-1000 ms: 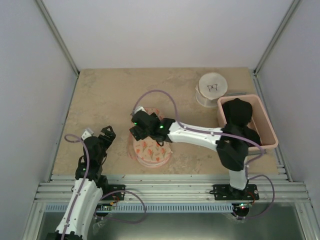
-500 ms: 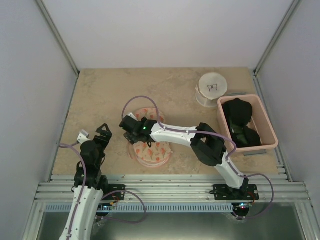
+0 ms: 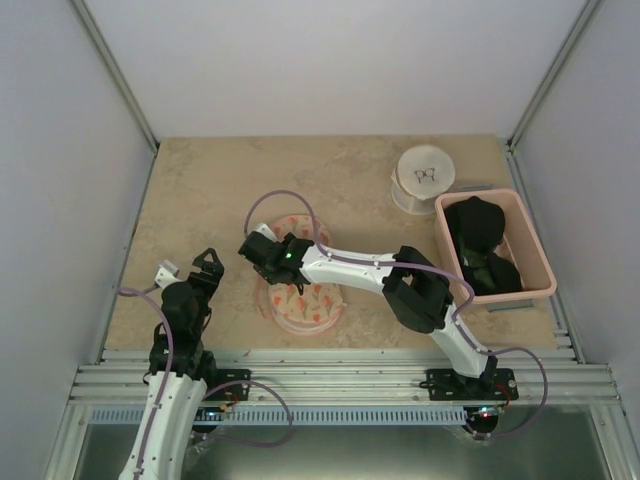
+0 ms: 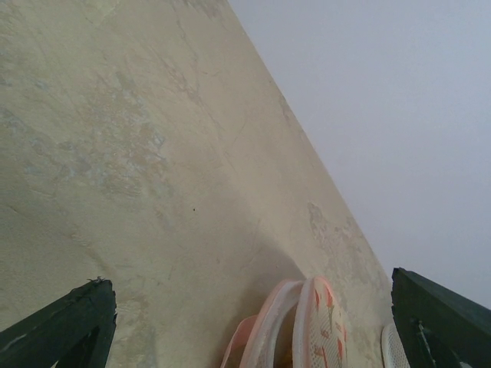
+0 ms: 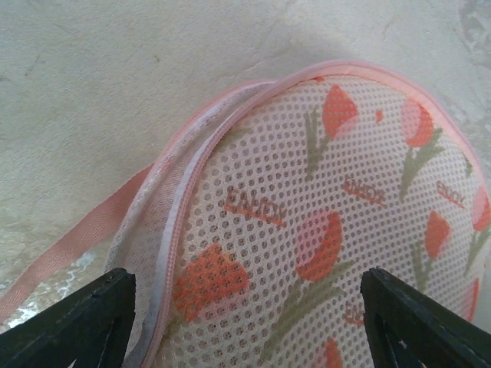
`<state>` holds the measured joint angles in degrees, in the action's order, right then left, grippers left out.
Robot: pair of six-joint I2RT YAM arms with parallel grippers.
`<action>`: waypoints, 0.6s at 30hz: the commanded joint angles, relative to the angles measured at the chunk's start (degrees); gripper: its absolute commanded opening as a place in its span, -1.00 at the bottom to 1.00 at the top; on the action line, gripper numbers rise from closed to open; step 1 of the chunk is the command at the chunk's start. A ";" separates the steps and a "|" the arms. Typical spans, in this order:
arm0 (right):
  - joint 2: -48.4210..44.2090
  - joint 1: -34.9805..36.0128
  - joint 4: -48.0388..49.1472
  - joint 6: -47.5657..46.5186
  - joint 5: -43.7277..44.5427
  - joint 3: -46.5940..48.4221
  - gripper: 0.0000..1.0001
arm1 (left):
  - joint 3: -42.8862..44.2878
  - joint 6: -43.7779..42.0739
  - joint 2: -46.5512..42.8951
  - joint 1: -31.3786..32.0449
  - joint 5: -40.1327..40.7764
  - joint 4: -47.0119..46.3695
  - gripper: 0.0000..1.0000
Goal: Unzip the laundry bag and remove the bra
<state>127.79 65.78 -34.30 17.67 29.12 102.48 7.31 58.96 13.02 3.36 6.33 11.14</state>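
Top external camera showed the laundry bag [image 3: 300, 302] lying flat on the mottled beige, stone-patterned table [image 3: 200, 190], near the front edge and a little left of centre. It was a rounded, lobed pouch, pale cream-pink with orange-red blotches. Up close in the right wrist view, its skin [image 5: 322, 230] was a fine white mesh of small round holes, printed with red tulips on grey-green stems and small lettering. A pink piped rim and a pale zip band [image 5: 173, 222] curved round its edge, and a flat pink ribbon strap [image 5: 77, 238] trailed off onto the table.

From where I stood, the right arm was stretched low and far leftward across the table, elbow bent, with the right gripper [image 3: 260, 250] over the bag's far-left part. Its dark fingers sat at the two lower corners of its own camera picture, so the pincer [image 5: 245, 322] stood wide, straddling the domed mesh, with nothing held. The left arm was folded back near its base. The left gripper [image 3: 205, 266] stood left of the bag, apart from it, with its pincer [image 4: 252, 326] spread wide and holding nothing; the bag's pink edge [image 4: 307, 330] showed between its tips.

Bare table lay behind and left of the bag. At the far right stood a white round container [image 3: 423, 178] and, just beside it, a pink basket [image 3: 540, 250] holding a dark garment [image 3: 478, 240], both well apart from the bag.
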 commanded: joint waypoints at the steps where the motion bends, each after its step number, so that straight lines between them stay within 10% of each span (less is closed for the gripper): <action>1: -2.75 0.40 -1.36 -0.03 3.78 0.75 0.58 | -0.56 0.36 0.49 -0.37 -0.81 -1.11 0.98; 18: -8.00 -0.45 -4.97 0.51 6.58 -1.69 0.33 | -0.52 0.11 1.57 -0.37 -1.10 -1.38 0.98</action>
<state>122.78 65.76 -36.82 17.58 34.13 102.26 7.31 58.96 14.52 3.36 6.28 10.81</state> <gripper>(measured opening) 0.692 0.990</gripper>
